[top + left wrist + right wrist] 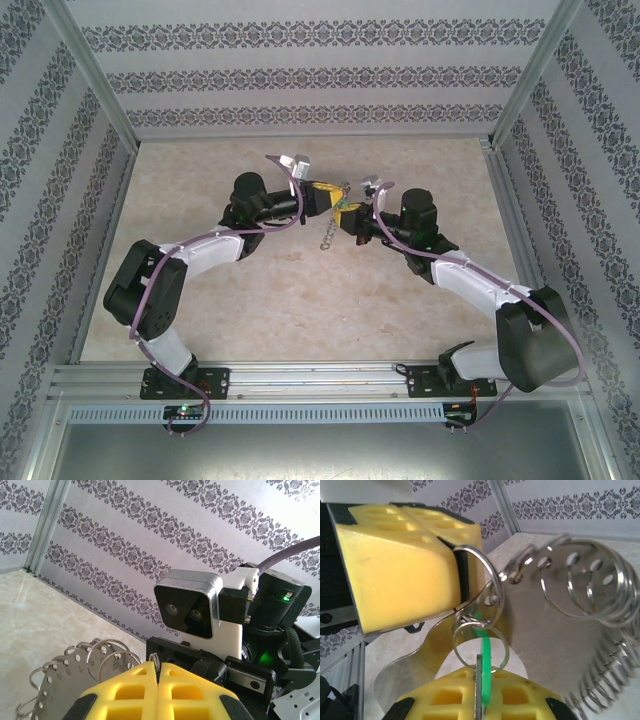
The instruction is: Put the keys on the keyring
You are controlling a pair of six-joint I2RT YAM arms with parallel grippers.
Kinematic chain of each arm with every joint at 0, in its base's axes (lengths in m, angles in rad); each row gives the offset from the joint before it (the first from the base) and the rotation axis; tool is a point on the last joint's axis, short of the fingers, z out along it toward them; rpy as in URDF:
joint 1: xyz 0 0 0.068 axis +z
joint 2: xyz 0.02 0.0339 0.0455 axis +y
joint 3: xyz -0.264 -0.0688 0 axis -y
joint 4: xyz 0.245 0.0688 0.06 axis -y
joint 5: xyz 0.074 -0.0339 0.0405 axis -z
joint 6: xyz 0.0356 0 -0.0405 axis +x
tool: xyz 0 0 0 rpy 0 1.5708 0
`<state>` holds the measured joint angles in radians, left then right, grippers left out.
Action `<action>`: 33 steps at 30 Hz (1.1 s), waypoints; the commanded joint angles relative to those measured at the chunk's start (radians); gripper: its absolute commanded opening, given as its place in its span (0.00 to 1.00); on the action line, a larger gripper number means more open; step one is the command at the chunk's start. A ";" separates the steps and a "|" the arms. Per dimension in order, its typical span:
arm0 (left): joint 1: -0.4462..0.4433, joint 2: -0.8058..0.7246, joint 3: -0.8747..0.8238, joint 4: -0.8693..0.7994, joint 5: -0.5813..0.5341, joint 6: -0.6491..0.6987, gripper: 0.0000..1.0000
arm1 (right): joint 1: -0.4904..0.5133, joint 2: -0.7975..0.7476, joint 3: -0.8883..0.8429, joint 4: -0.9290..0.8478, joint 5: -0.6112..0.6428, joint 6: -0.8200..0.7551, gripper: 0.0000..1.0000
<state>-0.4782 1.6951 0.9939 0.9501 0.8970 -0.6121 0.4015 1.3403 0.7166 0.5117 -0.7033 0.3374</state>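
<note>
Both arms meet above the table (pixel 250 320) at upper centre of the overhead view, their jaws almost nose to nose. The left gripper (pixel 157 669) is pressed together on a split ring (pixel 154 658), which pokes up from between its yellow jaws at bottom centre of the left wrist view. That ring belongs to the keyring (pixel 580 630), a thin grey metal plate punched with holes and strung with a row of wire loops. The plate lies across the right half of the right wrist view. The right gripper (pixel 479 677) is clamped on the key (pixel 483 647) at bottom centre of the same view. The key is held edge-on, its green plastic part standing up out of the jaws and its metal part sunk between them. A smaller ring (pixel 465 662) sits around the green part, just below the pinched split ring. Whether it is threaded through the key cannot be told. In my judgement the key is light, rigid and very small. Its flat faces suit a pinch, but smooth plastic may pivot, so it should be held low across the faces with the upper end left free. The keyring is light, springy, slick wire, and its plate is likely to swing and twist the ring. It is best pinched across the wire beside the plate, clear of the coil's split end.
</note>
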 commanded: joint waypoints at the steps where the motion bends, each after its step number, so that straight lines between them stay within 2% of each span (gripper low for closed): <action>1: -0.022 0.010 -0.004 0.183 -0.014 -0.065 0.00 | 0.005 -0.003 0.011 0.078 -0.006 0.025 0.00; 3: -0.025 0.020 -0.002 0.200 -0.016 -0.076 0.00 | 0.005 0.002 0.019 0.065 -0.020 0.020 0.01; 9: -0.025 0.026 -0.001 0.195 -0.028 -0.069 0.00 | -0.049 -0.063 -0.043 0.061 -0.016 0.036 0.37; 15: -0.025 0.032 0.012 0.176 -0.028 -0.052 0.00 | -0.127 -0.221 -0.139 0.029 0.001 0.067 0.46; 19: -0.026 0.040 0.019 0.173 -0.020 -0.051 0.00 | -0.151 -0.326 -0.180 0.016 0.058 0.088 0.50; 22: -0.025 0.049 0.023 0.182 -0.012 -0.058 0.00 | -0.155 -0.345 -0.153 0.002 0.073 0.095 0.49; 26: -0.025 0.057 0.032 0.199 0.002 -0.078 0.00 | -0.157 -0.299 -0.095 0.015 0.061 0.104 0.47; 33: -0.025 0.052 0.038 0.182 0.024 -0.080 0.00 | -0.156 -0.181 -0.015 0.075 -0.008 0.129 0.36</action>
<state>-0.4915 1.7538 0.9943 1.0489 0.8932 -0.6754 0.2504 1.1351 0.6632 0.5274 -0.6678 0.4465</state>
